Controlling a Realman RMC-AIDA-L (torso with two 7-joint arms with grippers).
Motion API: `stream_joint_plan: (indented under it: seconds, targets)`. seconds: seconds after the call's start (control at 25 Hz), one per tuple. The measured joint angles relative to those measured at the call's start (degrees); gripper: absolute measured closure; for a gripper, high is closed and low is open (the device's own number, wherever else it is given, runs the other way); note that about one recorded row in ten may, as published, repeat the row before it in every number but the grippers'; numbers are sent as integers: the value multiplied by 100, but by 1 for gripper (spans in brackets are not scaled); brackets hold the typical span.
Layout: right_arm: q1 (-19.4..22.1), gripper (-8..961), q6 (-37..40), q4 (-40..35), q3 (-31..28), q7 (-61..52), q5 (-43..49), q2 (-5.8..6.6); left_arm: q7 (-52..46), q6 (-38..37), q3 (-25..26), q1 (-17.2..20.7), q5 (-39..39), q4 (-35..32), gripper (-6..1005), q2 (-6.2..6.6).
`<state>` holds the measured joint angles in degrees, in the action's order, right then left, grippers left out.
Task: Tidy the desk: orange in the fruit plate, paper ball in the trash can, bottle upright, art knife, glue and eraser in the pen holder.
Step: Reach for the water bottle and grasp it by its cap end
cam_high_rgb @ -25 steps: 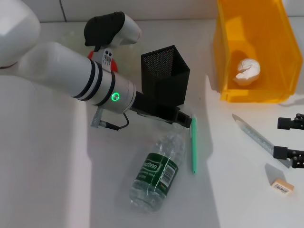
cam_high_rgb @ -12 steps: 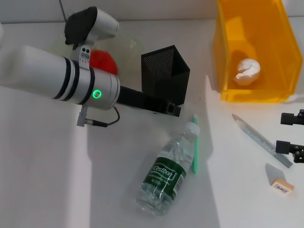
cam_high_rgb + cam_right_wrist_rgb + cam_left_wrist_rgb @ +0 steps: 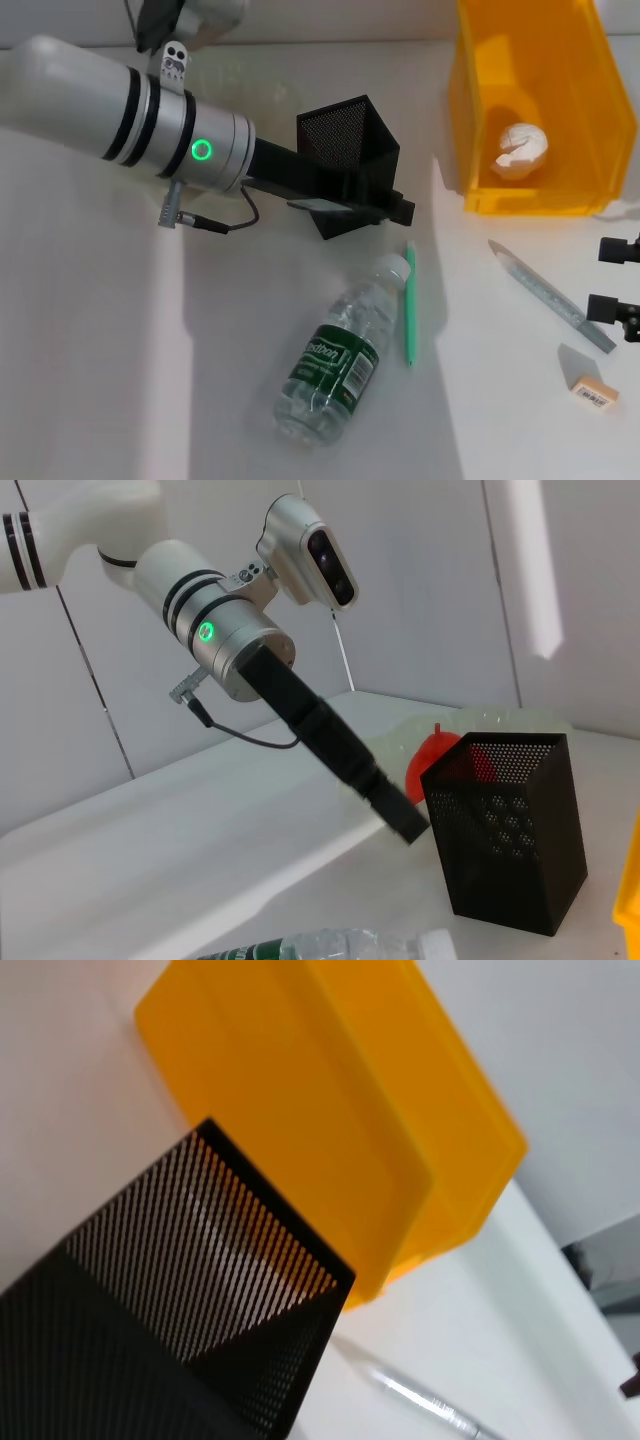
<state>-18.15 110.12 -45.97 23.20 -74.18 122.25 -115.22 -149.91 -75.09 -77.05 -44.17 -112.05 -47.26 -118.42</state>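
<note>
White and bare along its left edge, the surface (image 3: 90,380) carries the left pincer (image 3: 395,210) hanging beside the pen holder (image 3: 348,150); whether it is open I cannot tell. The bottle (image 3: 340,355) lies toppled mid-surface, unrighted, the paper ball (image 3: 520,150) sits binned in the trash can (image 3: 470,120) at the far right corner, and the eraser (image 3: 595,388) lies beside the open, empty right pincer (image 3: 622,290) at the right edge.

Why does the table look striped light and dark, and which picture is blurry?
Head view: a broad grey shadow band runs down the table, and the trash can shades the strip beside it. Left wrist view: the trash can looks soft, while the pen holder mesh stays fairly crisp. Right wrist view: a bright glare streak marks the wall.
</note>
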Motion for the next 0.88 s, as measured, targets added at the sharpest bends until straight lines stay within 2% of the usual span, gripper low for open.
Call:
stream_joint_plan:
  seconds: [0.08, 0.28, 0.52, 0.88]
  targets:
    - [7, 152, 0, 0, -45, 0, -1, 0, -224, -105, -55, -246, -372, 27, 694, -21]
    - [36, 152, -7, 3, -80, 28, -3, 0, -556, -257, -141, -566, -937, -13, 428, -66]
    - [49, 152, -45, 204, -85, 145, -6, 19, -608, -117, -283, -654, -1141, -31, 249, -75]
    - [37, 152, -80, 259, -88, 150, -9, 35, -1037, 407, -810, -657, -1645, -37, 258, -77]
